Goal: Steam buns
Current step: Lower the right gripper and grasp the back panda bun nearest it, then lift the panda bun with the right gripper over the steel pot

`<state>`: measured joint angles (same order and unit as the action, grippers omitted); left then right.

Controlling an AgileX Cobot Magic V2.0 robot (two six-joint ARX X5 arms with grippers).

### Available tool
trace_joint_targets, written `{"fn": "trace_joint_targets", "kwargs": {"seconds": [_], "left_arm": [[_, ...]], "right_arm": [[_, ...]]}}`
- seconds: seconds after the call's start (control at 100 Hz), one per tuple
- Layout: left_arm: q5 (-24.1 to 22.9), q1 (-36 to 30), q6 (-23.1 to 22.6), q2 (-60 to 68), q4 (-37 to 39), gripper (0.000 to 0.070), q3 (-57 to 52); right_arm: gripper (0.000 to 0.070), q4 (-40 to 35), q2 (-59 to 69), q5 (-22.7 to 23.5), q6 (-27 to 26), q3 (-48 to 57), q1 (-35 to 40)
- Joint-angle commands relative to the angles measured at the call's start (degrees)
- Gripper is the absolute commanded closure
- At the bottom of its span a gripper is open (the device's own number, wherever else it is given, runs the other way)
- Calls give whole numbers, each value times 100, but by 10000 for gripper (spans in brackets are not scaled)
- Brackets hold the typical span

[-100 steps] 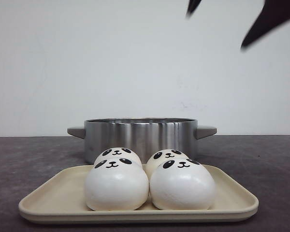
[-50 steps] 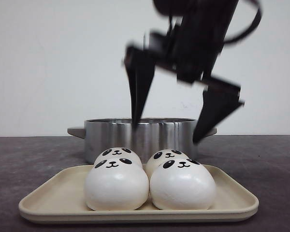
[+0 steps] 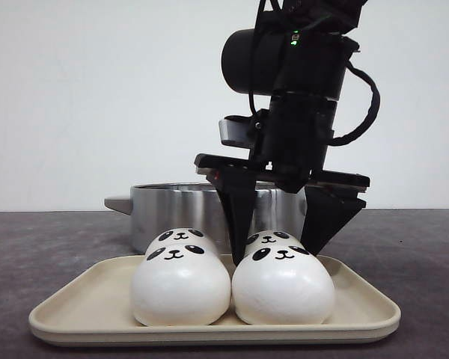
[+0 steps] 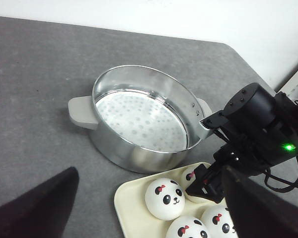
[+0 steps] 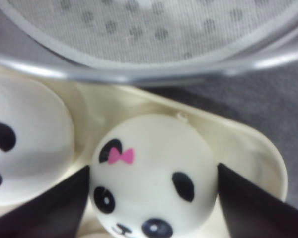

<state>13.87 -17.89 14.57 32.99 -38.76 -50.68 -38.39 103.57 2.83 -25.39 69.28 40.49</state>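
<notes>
Four white panda buns sit on a cream tray (image 3: 359,303): front left (image 3: 180,288), front right (image 3: 283,288), rear left (image 3: 181,238), rear right (image 3: 269,238). My right gripper (image 3: 275,253) is open and lowered over the rear right bun, one finger on each side. In the right wrist view that bun (image 5: 154,144) fills the gap of the right gripper (image 5: 153,168), its fingers close to both sides. My left gripper (image 4: 149,178) is open and empty, high above the table, looking down on the buns (image 4: 164,198).
A steel steamer pot (image 3: 172,206) with grey handles and a perforated white liner (image 4: 139,119) stands just behind the tray. Dark grey tabletop (image 4: 35,74) lies around it, and a white wall is behind. A neighbouring bun (image 5: 25,144) lies close beside the right gripper's finger.
The right arm has come down from the upper right into the middle of the front view, and its open fingers now straddle the rear right bun. That bun has shifted slightly to the right; the other buns, tray and pot have not moved.
</notes>
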Motion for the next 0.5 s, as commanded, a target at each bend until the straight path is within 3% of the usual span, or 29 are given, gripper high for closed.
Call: {"fn": "trace_joint_targets", "kwargs": {"seconds": [0.0,0.04,0.1,0.39,0.49], "left_arm": [[13,-24,22,20,52,143,-61],[13,-24,22,20,52,143,-61],[13,-24,22,20,50,143,-61],[13,-24,22,20,4,144,-61],[13,-24,22,20,-22,144,-61]], "right_arm": [[342,-13,190,-7,24,83,22],[463,-70,225,26,26,83,13],[700,-153,256,39,68,83,13],[687,-306,-643,192,245,111,138],[687,-739,-1331,343,243,321,251]]}}
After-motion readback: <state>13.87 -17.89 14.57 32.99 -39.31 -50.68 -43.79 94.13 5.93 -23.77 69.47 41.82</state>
